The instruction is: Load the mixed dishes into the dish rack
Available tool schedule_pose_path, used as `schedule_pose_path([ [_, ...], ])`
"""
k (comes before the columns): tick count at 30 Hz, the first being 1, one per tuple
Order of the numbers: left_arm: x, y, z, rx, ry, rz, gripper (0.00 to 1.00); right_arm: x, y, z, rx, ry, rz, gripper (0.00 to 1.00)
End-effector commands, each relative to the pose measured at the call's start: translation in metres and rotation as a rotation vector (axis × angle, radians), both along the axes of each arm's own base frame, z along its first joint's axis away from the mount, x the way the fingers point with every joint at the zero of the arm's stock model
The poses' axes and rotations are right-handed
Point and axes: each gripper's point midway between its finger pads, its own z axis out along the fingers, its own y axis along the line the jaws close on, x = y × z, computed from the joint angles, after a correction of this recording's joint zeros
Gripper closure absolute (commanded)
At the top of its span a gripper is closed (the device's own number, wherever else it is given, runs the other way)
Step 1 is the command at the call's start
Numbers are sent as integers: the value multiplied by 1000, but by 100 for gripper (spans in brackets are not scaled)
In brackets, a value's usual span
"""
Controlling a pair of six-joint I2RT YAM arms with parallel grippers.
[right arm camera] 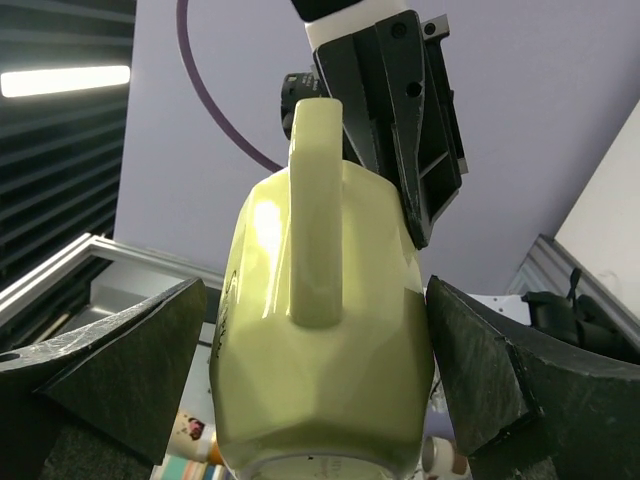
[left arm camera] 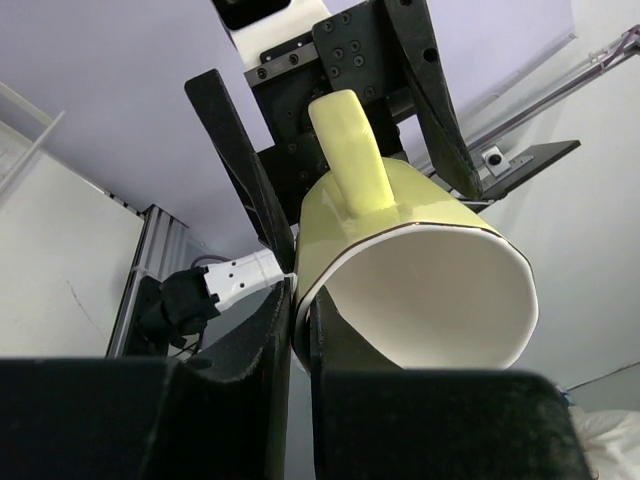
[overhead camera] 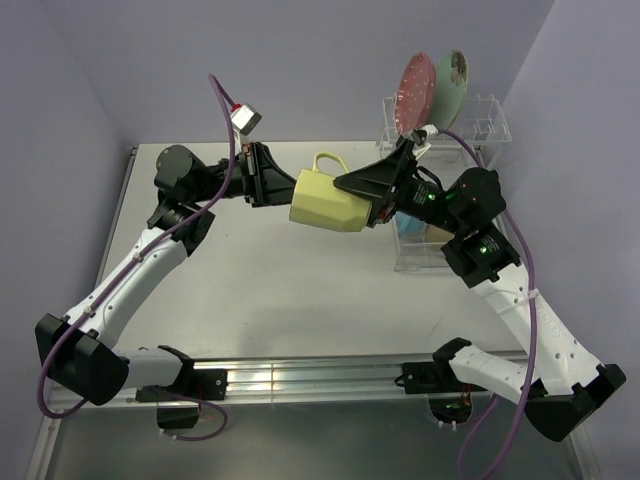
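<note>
Nearest the bases, the desk (overhead camera: 250, 285) lies bare under both arms, which reach up and inward to meet above its middle. Between them hangs the pale yellow-green mug (overhead camera: 330, 202), clear of the desk and lying on its side: its long axis runs left to right, the mouth facing the left arm, the base facing the right arm, and the handle pointing toward the back of the desk. The left claw (left arm camera: 300, 322) is narrowed onto the mug's rim, one finger inside the mouth and one outside, so it pinches the wall and carries the mug. The right claw (right arm camera: 315, 300) stands wide, its two fingers flanking the mug's body from the base end. In the right wrist view the handle runs straight up the middle between them, and I cannot tell whether either finger touches the glaze yet. This looks like a handover, and what matters is that the mug already sits between the right claw's jaws, with its axis pointing back along that claw. Closing should therefore catch the faceted sides, not the handle. Farther off, at the far right, stands the dish rack (overhead camera: 490, 120), with the pink white-dotted plate (overhead camera: 415, 88) and the mint-green flowered plate (overhead camera: 457, 72) upright in its raised holder. The right arm is the nearer of the two to it.
</note>
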Motion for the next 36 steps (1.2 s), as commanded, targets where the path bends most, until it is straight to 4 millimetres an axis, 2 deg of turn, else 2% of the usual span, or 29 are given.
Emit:
schedule_pose_path([
  [1, 6, 3, 27, -56, -39, 78, 100, -20, -2, 32, 38, -135, 28, 3],
  [9, 14, 4, 23, -79, 4, 86, 100, -20, 0, 22, 11, -145, 24, 3],
  [14, 18, 10, 24, -107, 24, 92, 100, -20, 2, 23, 35, -139, 37, 5],
  [20, 19, 11, 21, -115, 25, 83, 100, -17, 3, 26, 48, -143, 36, 19],
  [23, 19, 11, 18, -122, 32, 75, 100, -14, 5, 29, 61, -143, 41, 40],
  [24, 19, 11, 16, -121, 35, 75, 100, -14, 5, 32, 66, -143, 39, 73],
  [25, 19, 11, 13, -113, 33, 73, 100, -12, 6, 30, 64, -136, 43, 98],
  [26, 19, 10, 10, -102, 37, 68, 100, -12, 7, 31, 66, -134, 50, 100],
  [27, 19, 10, 8, -88, 37, 69, 94, -12, 7, 34, 71, -135, 47, 100],
  [28, 27, 9, -4, -46, 72, 97, 79, -10, 7, 32, 59, -123, 38, 100],
  [29, 31, 10, -9, -24, 88, 123, 59, -8, 6, 31, 47, -122, 24, 100],
  [30, 34, 14, -10, -4, 87, 163, 3, -5, 3, 33, 27, -147, -5, 100],
  [31, 46, 17, -18, 32, 39, 246, 1, -1, 2, 25, -4, -121, -18, 100],
  [32, 53, 20, -36, 130, 132, 295, 1, 4, -3, 23, -17, -117, -43, 100],
  [33, 61, 26, -48, 194, 154, 355, 1, 8, -6, 14, -41, -97, -54, 100],
  [34, 78, 35, -63, 274, 123, 470, 1, 9, -9, 13, -46, -96, -64, 100],
  [36, 86, 57, -99, 470, 241, 595, 1, 19, -19, -1, -97, -77, -110, 100],
])
